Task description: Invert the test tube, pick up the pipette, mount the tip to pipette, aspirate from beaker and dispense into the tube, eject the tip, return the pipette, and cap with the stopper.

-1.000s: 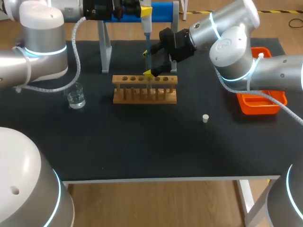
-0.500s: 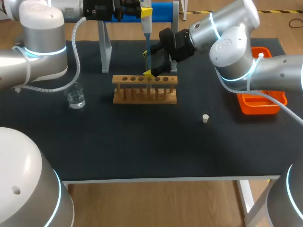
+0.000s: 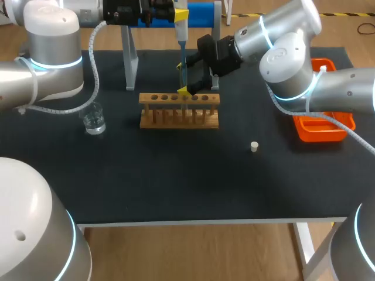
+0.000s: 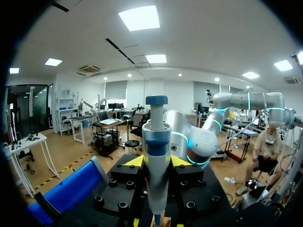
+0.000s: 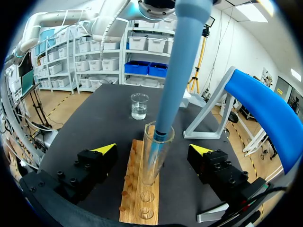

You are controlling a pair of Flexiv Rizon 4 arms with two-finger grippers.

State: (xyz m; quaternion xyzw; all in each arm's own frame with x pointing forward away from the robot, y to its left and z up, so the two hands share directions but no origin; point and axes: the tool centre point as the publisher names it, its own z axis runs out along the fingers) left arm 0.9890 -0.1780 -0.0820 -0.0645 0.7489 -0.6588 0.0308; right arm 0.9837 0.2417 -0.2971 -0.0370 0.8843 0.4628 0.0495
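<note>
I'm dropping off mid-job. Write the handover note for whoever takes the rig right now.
Left tool: shut on the blue-and-white pipette, its tip down inside the clear glass test tube.
Right tool: open, straddling that tube without touching.
Tube stands upright in the wooden rack. The glass beaker of clear liquid sits on the left arm's side. The small white stopper lies loose.
Done: tube upright, pipette picked up, tip mounted. Liquid in tube: cannot tell.
Left: finish dispensing, eject tip, return pipette, cap.
</note>
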